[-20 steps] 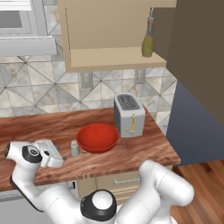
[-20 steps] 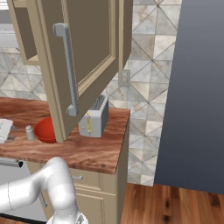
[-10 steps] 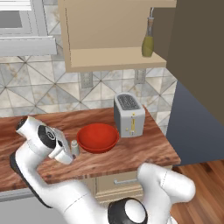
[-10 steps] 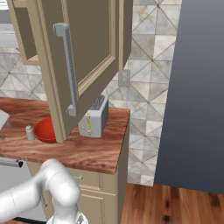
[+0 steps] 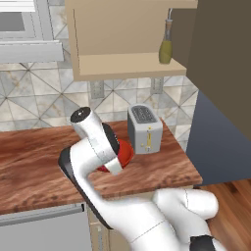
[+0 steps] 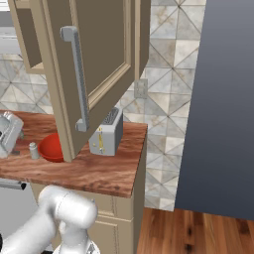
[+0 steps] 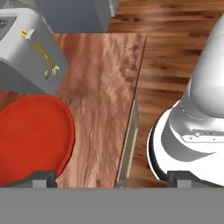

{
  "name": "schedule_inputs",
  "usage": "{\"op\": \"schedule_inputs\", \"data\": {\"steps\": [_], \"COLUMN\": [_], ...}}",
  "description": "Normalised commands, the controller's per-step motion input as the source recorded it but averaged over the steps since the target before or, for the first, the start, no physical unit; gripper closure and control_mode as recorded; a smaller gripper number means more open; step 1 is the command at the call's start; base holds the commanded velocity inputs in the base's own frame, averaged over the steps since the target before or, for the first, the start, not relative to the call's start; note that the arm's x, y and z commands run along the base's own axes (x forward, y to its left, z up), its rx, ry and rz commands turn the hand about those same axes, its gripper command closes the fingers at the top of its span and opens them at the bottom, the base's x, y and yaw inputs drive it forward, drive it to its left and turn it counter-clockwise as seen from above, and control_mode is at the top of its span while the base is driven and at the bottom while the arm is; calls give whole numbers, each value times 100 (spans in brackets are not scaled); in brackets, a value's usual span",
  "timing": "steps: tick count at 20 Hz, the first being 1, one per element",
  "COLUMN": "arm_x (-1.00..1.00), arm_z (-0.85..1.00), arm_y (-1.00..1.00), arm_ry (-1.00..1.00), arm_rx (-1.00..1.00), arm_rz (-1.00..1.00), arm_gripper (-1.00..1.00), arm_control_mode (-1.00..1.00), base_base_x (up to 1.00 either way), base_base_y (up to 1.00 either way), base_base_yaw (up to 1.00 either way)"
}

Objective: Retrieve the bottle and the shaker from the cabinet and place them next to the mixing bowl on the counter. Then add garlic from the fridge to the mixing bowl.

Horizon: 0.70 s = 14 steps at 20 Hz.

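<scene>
Shaker delivered, bottle and garlic outstanding

The shaker (image 6: 33, 150) is set left of the mixing bowl (image 7: 30, 135); the bottle (image 5: 166, 47) is left in the cabinet (image 5: 117, 66); the gripper (image 7: 109, 177) is spread wide, empty.

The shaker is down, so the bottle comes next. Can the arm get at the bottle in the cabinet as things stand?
Probably yes. The bottle stands alone at the right end of the cabinet shelf, the door is swung open, and the pincer is open and holds nothing.
</scene>
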Motion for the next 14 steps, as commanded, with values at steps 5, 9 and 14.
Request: {"op": "schedule_inputs", "data": {"steps": [5, 9, 14], "arm_x": [15, 31, 21], "arm_z": [57, 65, 55], "arm_y": [-100, -85, -23], "arm_ry": [-15, -3, 0], "arm_rx": [-11, -30, -45], "arm_rz": [0, 2, 14], "arm_gripper": [-100, -100, -100], "arm_control_mode": [-100, -100, -100], "base_base_x": [0, 0, 0], "base_base_y": [0, 0, 0], "base_base_yaw": [0, 0, 0]}}
